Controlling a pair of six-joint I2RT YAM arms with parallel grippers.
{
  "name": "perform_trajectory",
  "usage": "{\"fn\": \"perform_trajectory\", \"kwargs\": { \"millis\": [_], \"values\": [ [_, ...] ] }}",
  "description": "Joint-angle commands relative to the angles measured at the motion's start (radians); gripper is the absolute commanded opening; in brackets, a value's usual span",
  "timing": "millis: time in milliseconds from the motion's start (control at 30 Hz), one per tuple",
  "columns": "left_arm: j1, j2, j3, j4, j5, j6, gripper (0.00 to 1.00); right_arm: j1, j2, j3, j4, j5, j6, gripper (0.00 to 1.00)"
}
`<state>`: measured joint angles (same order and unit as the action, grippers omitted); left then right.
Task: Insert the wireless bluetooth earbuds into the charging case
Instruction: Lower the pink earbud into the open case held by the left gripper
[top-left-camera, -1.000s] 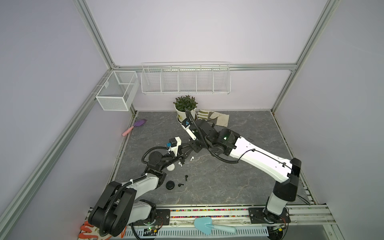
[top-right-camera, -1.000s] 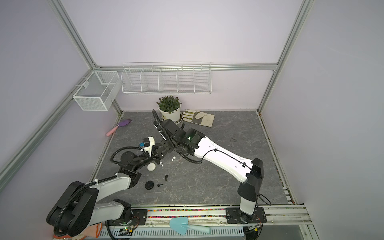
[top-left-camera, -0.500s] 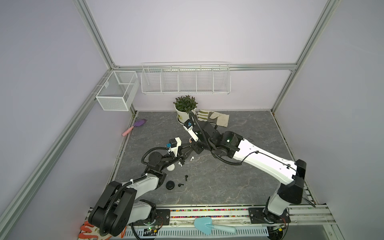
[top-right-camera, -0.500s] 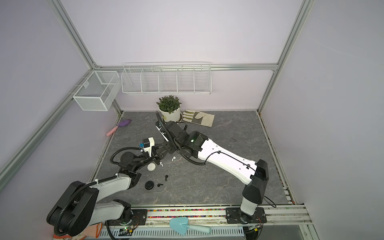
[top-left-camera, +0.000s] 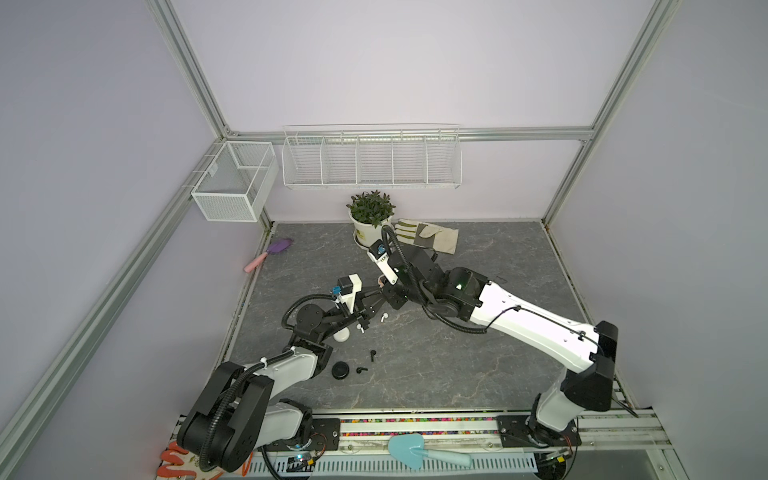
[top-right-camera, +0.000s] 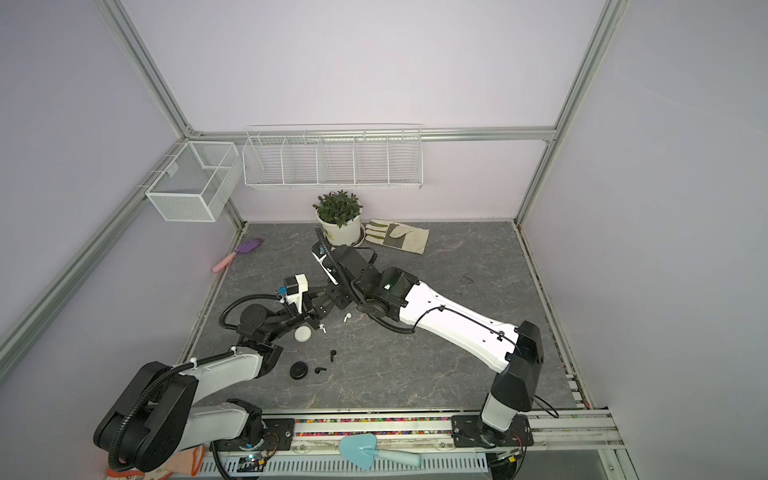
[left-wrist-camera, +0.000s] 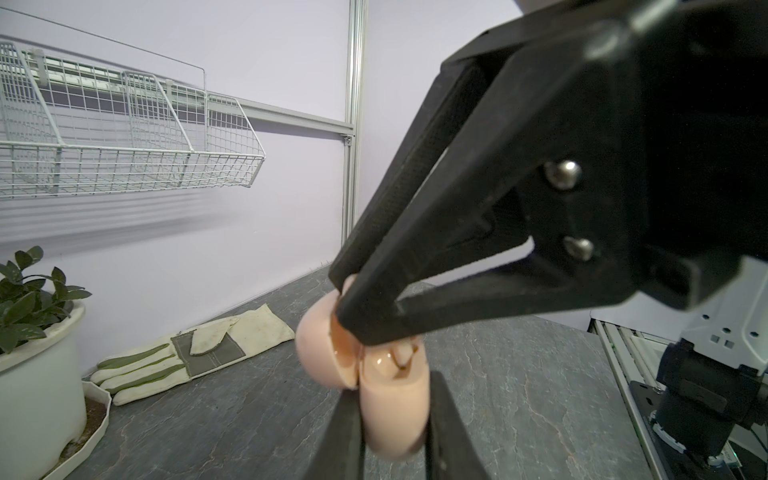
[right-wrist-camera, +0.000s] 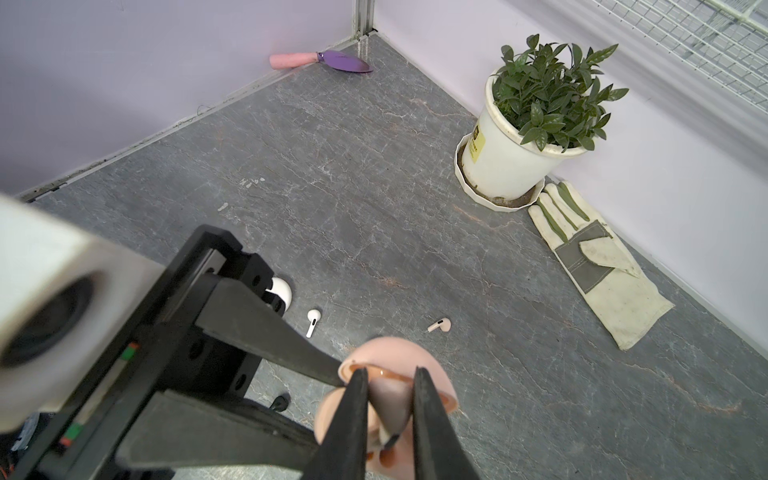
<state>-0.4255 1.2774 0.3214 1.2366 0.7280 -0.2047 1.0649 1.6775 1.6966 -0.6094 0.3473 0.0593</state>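
- Beyond the glove (top-left-camera: 428, 240) beside the plant pot (top-left-camera: 363, 230), bare worktop (top-left-camera: 498, 249) runs to its right edge
- Held above the worktop in front of the pot: pink charging case (right-wrist-camera: 399, 353), clamped in the partly closed left gripper (left-wrist-camera: 394, 395)
- Nearly closed right gripper (right-wrist-camera: 390, 374) pinches a pink earbud (right-wrist-camera: 388, 411) at the case's open mouth
- Change: right elbow (top-left-camera: 602, 345) has swung away from the pot; case unmoved
- Grey veined surface, lilac walls (top-left-camera: 415, 62)

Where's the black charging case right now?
In a top view the black charging case lies on the table at front left, next to the left arm, a black earbud just right of it and the white case behind it.
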Motion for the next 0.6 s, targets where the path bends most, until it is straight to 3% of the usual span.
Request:
{"fn": "perform_trajectory", "kwargs": {
  "millis": [0,567],
  "values": [
    [-0.001,-0.006,0.010,0.115,0.031,0.002,0.00,0.008,0.003,-0.027,-0.018,-0.012,-0.002,0.21],
    [0.002,0.010,0.018,0.124,0.031,-0.015,0.00,0.009,-0.014,-0.008,-0.019,-0.011,-0.025,0.29]
  ]
}}
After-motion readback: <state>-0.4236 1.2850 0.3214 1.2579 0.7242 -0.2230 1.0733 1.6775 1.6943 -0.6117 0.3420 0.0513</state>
